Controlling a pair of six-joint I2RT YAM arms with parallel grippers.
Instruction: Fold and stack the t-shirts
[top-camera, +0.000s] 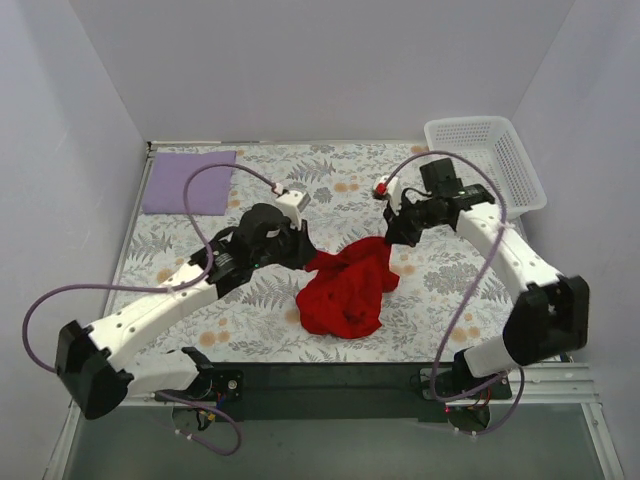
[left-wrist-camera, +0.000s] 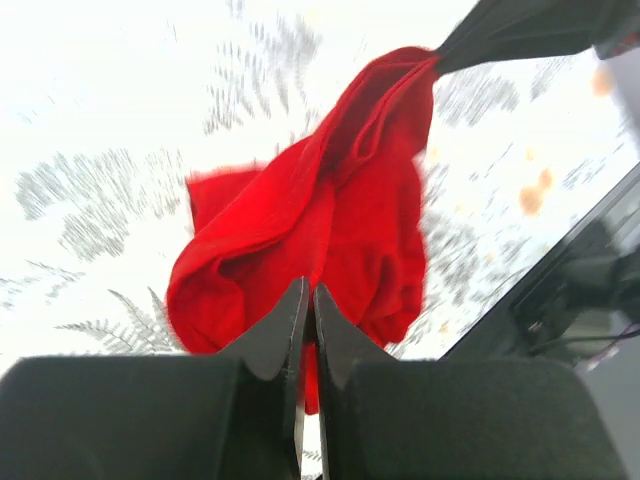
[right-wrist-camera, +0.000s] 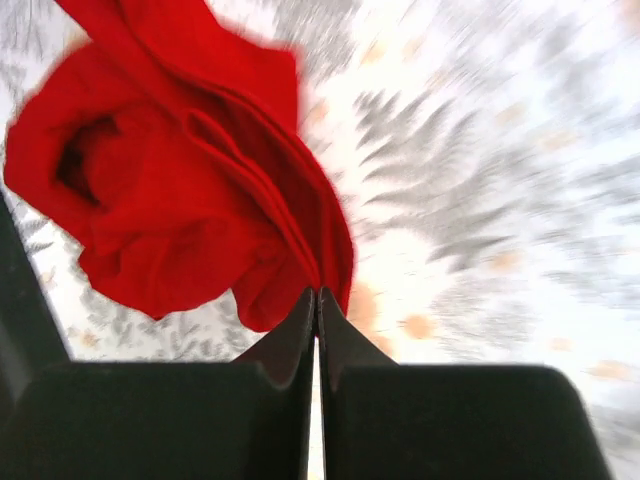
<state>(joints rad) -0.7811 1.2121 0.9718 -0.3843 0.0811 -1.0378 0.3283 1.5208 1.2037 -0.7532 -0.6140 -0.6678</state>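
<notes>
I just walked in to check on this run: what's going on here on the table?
Both arms are working on the red t-shirt. The left pincer and the right pincer are each shut on its cloth, and the shirt sags between them in a crumpled bunch, not yet spread or folded. The lavender t-shirt lies flat as a rectangle at the far left corner. The white basket sits at the far right, apart from both arms.

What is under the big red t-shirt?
The red t-shirt is bunched in a heap over the leafy patterned tablecloth, which shows all around it. Whatever lies straight beneath the heap is covered by the cloth, so I cannot tell.
</notes>
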